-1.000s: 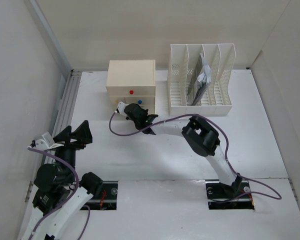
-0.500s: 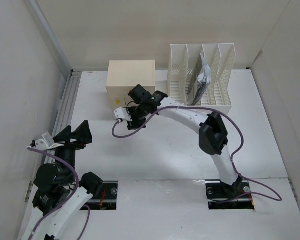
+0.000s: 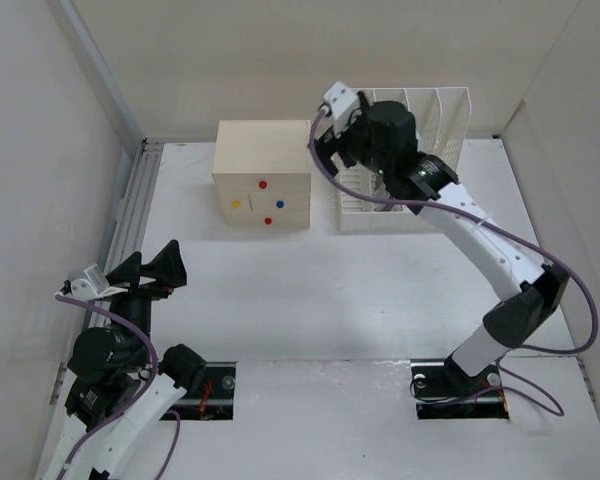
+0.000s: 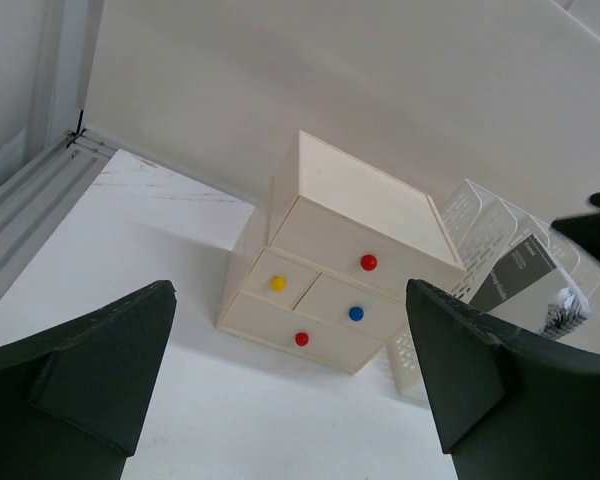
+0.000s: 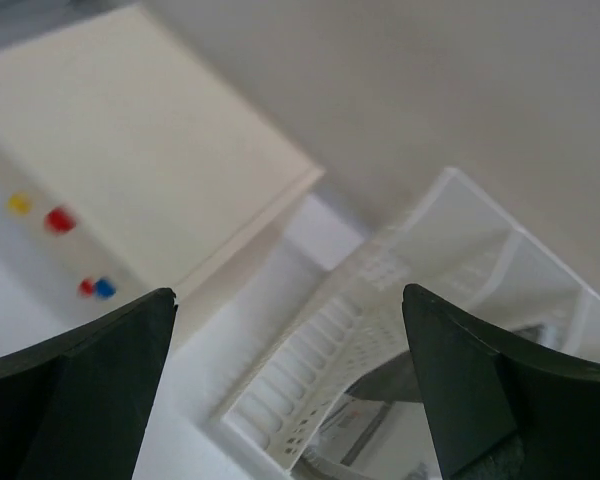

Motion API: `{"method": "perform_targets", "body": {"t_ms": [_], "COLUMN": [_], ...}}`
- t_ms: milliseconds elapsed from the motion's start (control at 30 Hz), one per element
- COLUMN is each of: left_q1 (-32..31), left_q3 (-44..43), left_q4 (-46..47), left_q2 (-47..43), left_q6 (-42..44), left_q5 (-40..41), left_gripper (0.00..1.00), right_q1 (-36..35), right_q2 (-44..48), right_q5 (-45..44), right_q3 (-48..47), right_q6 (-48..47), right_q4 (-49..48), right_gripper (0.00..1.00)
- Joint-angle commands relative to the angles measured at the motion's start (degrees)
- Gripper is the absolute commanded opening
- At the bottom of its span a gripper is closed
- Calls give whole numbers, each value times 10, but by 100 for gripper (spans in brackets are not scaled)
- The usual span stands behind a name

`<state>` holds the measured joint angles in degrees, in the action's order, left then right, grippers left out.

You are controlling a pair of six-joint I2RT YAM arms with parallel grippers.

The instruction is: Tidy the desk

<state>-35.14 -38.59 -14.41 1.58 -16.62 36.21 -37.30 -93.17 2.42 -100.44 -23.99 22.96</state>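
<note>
The desk [image 3: 280, 300] is a wide white tabletop. A cream drawer box [image 3: 263, 172] stands at the back with all its drawers pushed in and red, yellow and blue knobs on the front. In the right wrist view my right gripper [image 5: 290, 400] is open and empty, raised above the gap between the drawer box [image 5: 130, 150] and the white file rack [image 5: 380, 330]. My left gripper [image 3: 150, 265] is open and empty, raised at the near left, facing the drawer box [image 4: 340, 265] from a distance.
The file rack [image 3: 450, 110] stands right of the drawer box, partly hidden by my right arm [image 3: 480, 240]. A dark folder and papers [image 4: 525, 275] stand in one slot. An aluminium rail [image 3: 130, 210] runs along the left wall. Pale walls enclose the desk.
My right gripper has opened, left the front of the drawer box and risen back and right to above the rack's left end. The left arm has stayed put.
</note>
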Motion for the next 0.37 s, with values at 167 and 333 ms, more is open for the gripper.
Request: {"method": "perform_targets", "body": {"t_ms": [167, 333], "left_q1": [3, 3], "left_q3": [-3, -3], "left_q4": [24, 24], "left_q2": [14, 14], "left_q6": [4, 9], "left_q5": [-9, -14], "left_gripper": [100, 100], "right_q1": [49, 98], "right_q2": [61, 158], "right_q5": [-255, -66], "right_q3": [47, 182], "right_q6": [122, 61], "right_q4": [-144, -212], "right_gripper": [100, 100]}}
